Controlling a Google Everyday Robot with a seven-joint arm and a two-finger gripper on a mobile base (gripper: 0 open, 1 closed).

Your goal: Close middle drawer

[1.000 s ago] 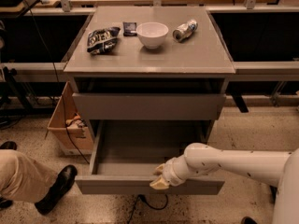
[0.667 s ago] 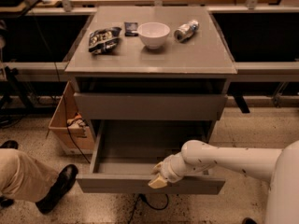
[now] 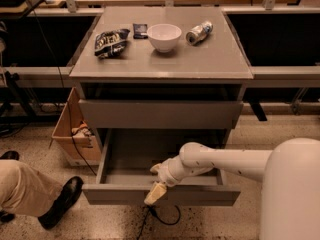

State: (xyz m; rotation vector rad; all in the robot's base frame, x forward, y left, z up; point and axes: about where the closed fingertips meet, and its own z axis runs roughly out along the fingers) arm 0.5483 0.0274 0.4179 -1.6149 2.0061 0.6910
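The middle drawer [image 3: 125,194] is pulled far out of the grey cabinet [image 3: 165,66], low in the camera view. It is a wide shallow grey box with a flat front panel and nothing visible inside. My gripper [image 3: 156,193] reaches in from the right on the white arm [image 3: 225,163]. It hangs over the drawer's front panel, a little left of the middle, and touches its top edge. Another grey drawer front [image 3: 160,115] sits above, nearly flush with the cabinet.
On the cabinet top lie a chip bag [image 3: 110,42], a white bowl [image 3: 164,36], a can [image 3: 199,33] and a small dark packet [image 3: 140,30]. A cardboard box [image 3: 75,134] stands left of the cabinet. A person's leg and black shoe [image 3: 60,201] are at the lower left.
My gripper and forearm have slid a little to the left along the open drawer's front panel. The drawer itself has hardly moved.
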